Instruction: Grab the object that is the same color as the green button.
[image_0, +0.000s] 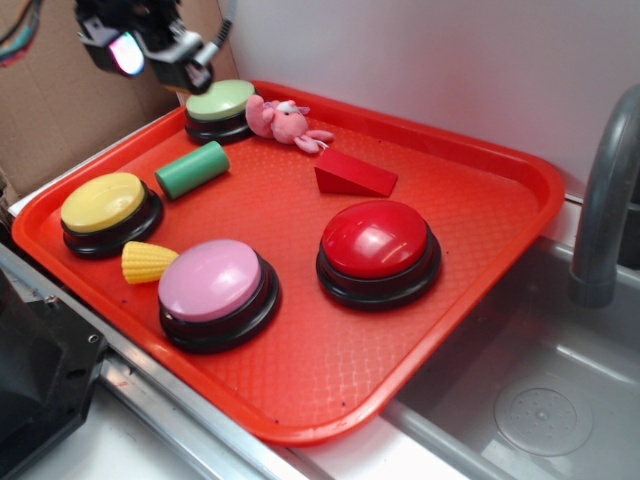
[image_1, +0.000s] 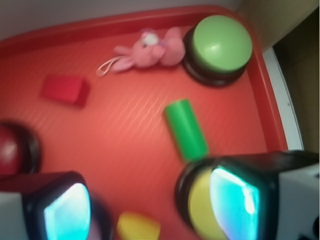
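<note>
Step in hand: approach, nothing grasped yet. Gripper (image_0: 150, 50) hovers high over tray's (image_0: 480, 170) back-left corner, near green button (image_0: 220, 100). Green cylinder block (image_0: 192, 169) lies on side between green button and yellow button (image_0: 103, 202). Next: descend, straddle block. Fingers (image_1: 235, 197) spread wide, empty, touching nothing.

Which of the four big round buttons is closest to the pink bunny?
The green button at the tray's back corner. The pink bunny lies right beside it, while the yellow, pink and red buttons sit farther forward.
</note>
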